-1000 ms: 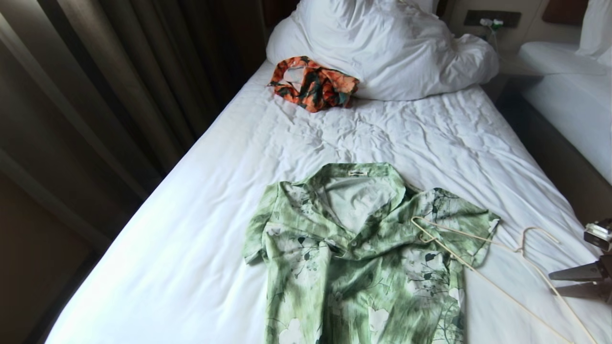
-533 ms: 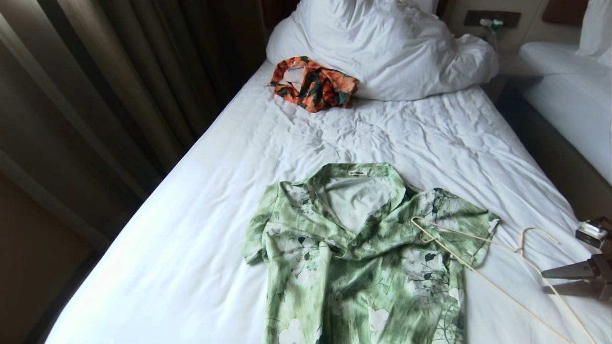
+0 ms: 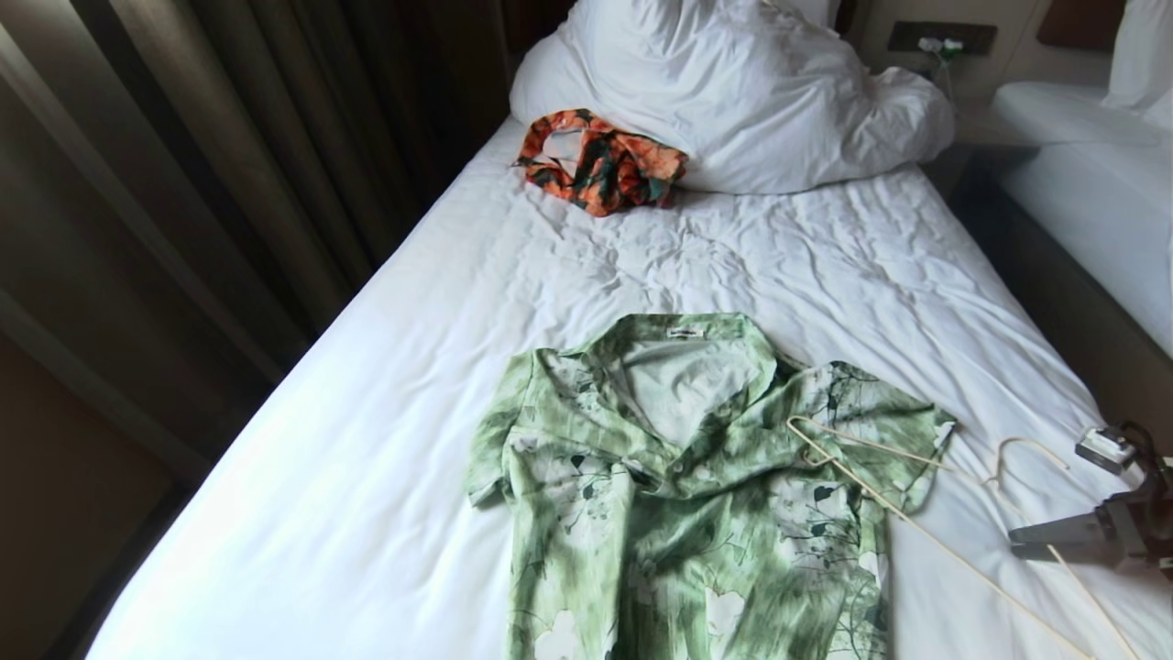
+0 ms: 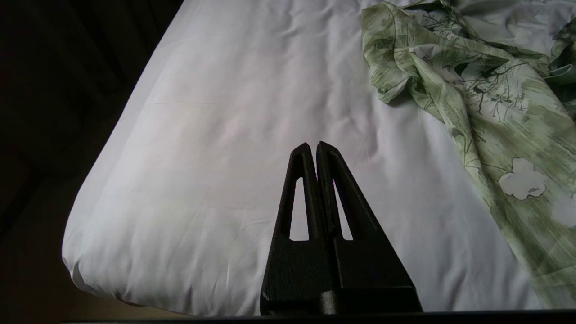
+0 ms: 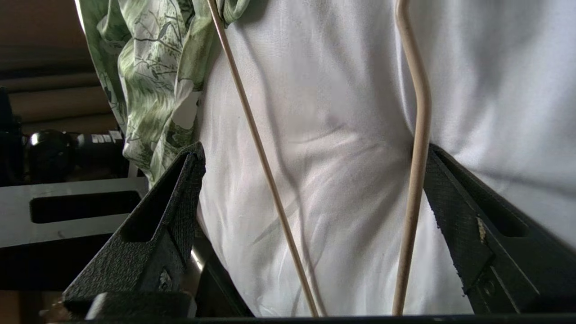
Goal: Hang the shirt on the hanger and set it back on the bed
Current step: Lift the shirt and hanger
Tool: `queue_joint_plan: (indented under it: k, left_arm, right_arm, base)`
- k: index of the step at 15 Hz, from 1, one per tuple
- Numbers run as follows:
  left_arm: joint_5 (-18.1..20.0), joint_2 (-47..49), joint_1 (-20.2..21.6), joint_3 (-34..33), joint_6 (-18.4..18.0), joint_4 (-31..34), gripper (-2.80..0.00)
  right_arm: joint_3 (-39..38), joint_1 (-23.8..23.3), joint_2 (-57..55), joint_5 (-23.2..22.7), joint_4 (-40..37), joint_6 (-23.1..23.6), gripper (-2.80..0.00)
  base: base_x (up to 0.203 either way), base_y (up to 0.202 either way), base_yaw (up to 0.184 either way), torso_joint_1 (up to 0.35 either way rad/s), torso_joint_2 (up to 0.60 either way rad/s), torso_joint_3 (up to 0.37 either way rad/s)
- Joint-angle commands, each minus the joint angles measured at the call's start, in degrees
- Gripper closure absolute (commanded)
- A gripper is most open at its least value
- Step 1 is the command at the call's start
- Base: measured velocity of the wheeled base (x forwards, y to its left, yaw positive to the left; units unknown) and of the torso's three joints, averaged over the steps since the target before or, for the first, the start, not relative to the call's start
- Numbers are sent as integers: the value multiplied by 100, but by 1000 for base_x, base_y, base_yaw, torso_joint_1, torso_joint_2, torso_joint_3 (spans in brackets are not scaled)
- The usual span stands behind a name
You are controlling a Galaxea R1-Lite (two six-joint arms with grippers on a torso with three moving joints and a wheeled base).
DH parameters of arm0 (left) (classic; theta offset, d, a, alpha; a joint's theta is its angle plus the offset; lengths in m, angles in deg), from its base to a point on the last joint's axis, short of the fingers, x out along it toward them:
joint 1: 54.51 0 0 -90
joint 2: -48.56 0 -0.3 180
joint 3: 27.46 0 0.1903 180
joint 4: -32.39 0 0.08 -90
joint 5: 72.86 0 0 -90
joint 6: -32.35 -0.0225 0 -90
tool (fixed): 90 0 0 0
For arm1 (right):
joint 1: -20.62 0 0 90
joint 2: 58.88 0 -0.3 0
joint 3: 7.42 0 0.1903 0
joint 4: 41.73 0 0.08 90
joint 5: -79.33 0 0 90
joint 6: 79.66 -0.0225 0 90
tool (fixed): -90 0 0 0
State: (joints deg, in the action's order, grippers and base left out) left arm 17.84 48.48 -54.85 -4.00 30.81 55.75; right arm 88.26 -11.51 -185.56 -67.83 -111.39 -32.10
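With the hanger lying near the bed's right edge, overlapping the shirt, the wide-open right tool should probably straddle one wire, closing squarely; the left tool rests closed.

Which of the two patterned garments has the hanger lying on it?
The green shirt; the hanger overlaps its sleeve. The orange garment lies bunched beside the pillow.

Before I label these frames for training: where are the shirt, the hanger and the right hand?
shirt (image 3: 678, 495): head view, chest fabric below the collar.
hanger (image 3: 880, 502): head view, long wire crossing the sleeve.
right hand (image 5: 310, 162): right wrist view, gap between its open fingers.
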Motion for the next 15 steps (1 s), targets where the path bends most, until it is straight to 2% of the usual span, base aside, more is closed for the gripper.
queue_joint_plan:
  k: [1,6,11,12,15]
  left_arm:
    - [1,7,-1,-1,-4,0,0]
    - [1,7,-1,-1,-4,0,0]
    - [1,7,-1,-1,5,0,0]
    - [9,7,-1,-1,-4,0,0]
    - [1,7,-1,-1,-4,0,0]
  right_arm:
    - [-185,123,166,-30,203,-27,-280]
    - [-270,349,327,-30,217,-72,-280]
    - [-304,365,327,-23,267,-141,-280]
    - [-323,374,327,-23,322,-141,0]
    - [-323,368,321,-23,331,-150,0]
  base:
    - [0,0,0,0,0,0]
    - [0,0,0,0,0,0]
    - [0,0,0,0,0,0]
    - [0,0,0,0,0,0]
    - [0,0,0,0,0,0]
